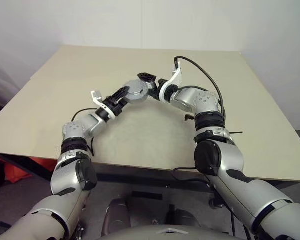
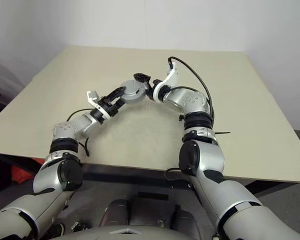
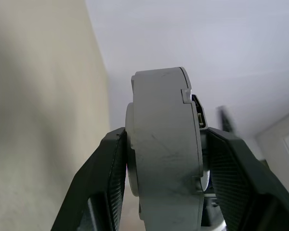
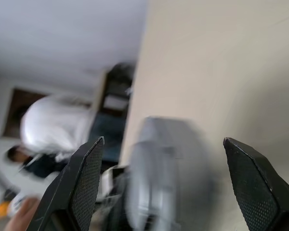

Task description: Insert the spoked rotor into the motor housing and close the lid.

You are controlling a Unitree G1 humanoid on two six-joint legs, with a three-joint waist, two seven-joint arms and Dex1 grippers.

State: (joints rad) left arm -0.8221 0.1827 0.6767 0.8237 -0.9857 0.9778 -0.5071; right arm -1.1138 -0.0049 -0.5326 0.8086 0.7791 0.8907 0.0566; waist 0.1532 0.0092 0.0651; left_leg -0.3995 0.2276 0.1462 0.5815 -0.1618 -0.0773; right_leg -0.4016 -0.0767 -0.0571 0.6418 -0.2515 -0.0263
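Above the middle of the worktop [image 1: 50,100] my left hand [image 1: 121,95] clamps the closed grey housing [image 1: 136,90] by its flat faces, lid on, insides hidden. My right hand [image 4: 168,159] stands wide open just right of it, holding nothing.

Motor housing [image 3: 166,144] seen edge-on between the left gripper's fingers [image 3: 98,187], its inside hidden, lower edge cut off, blurred beyond the right gripper [image 4: 164,187], person [image 4: 53,127] behind it blurred
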